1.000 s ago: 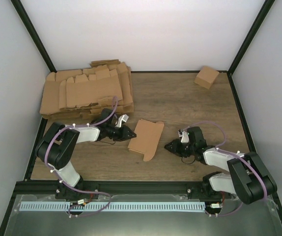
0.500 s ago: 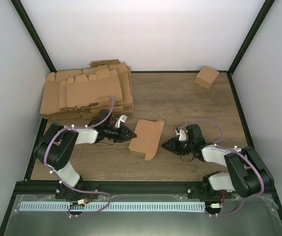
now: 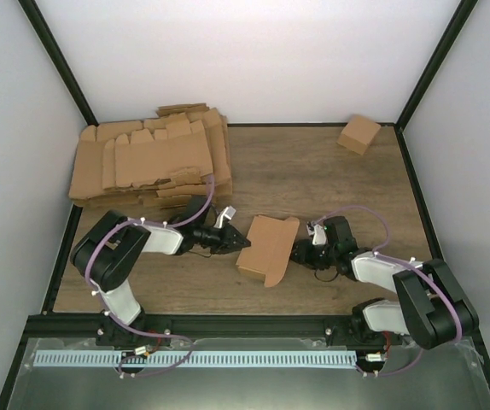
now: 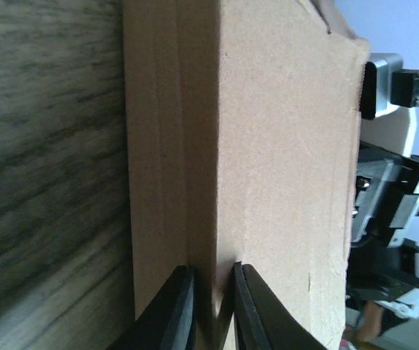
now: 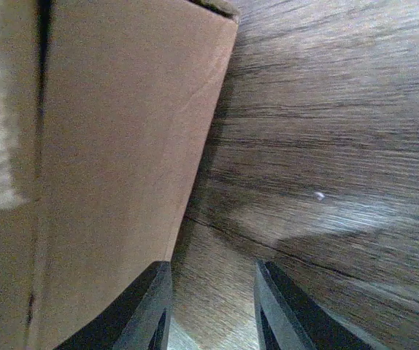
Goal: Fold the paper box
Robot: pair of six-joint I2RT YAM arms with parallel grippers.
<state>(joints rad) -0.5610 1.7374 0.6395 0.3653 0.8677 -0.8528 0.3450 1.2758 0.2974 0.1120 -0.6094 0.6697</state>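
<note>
Task item: the paper box (image 3: 266, 248), partly folded, lies on the table (image 3: 330, 184) in the near middle, directly between the 2 grippers. A rounded flap shows at its near end.
Left gripper: the left gripper (image 4: 213, 268) is at the box's left edge. Its 2 fingers (image 4: 177, 310) are drawn almost together, with a ridge of the cardboard pinched in the narrow gap.
Right gripper: the right gripper (image 5: 211, 266) is at the box's right edge, low over the table. Its jaws stand moderately apart with only bare wood between them, and they hold nothing. The left-hand finger in the right wrist view (image 5: 147, 310) sits just beside the box's side. Contact cannot be confirmed.
Box surface: plain brown card. The left wrist view shows a long crease running along it.
Other stock: a stack of flat cardboard blanks (image 3: 147, 158) lies at the far left of the table, well apart from the work.
Finished sample: 1 small folded box (image 3: 358, 134) stands in the far right corner.
Arms: both reach inward low over the table, from opposite sides.
</note>
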